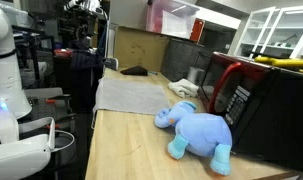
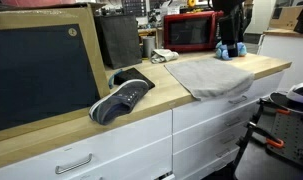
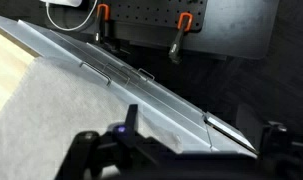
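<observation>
With its tips in view, pincer [image 3: 176, 160] spread wide, empty, near grey cloth [image 3: 51, 105].

In an exterior view, the cloth [image 1: 131, 97] lies mid-frame on the countertop [image 1: 116, 150], with the stuffed toy [image 1: 196, 130] at lower right before the microwave [image 1: 256, 100]. In an exterior view, the shoe [image 2: 121, 100] lies left of the cloth, and the board [image 2: 41, 65] stands at upper left.

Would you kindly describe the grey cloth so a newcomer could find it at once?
Find the long wooden countertop above the white drawers. The grey cloth lies spread flat on it, between the dark sneaker and the blue plush elephant, reaching the front edge. It alone is a flat, soft sheet.
</observation>
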Tool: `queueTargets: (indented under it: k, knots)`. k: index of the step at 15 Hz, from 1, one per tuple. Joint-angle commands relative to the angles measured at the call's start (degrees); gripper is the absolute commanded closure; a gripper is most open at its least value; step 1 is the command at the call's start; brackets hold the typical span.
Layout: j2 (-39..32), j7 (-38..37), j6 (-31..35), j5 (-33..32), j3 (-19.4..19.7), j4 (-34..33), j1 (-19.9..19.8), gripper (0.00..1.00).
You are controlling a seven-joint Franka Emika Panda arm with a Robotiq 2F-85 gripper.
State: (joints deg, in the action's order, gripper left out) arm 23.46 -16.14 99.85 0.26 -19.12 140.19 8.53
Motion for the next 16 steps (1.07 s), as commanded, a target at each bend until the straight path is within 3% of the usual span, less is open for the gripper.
queueTargets:
  k: [1, 9, 16]
  knots:
    - [-0.2, -0.4, -0.1, -0.4, 1.1, -0.1, 1.2, 0.0]
    - [-0.2, -0.4, -0.1, -0.4, 1.1, -0.1, 1.2, 0.0]
    - [-10.4, 0.6, 4.9, -4.4, 5.2, -5.6, -2.2, 0.0]
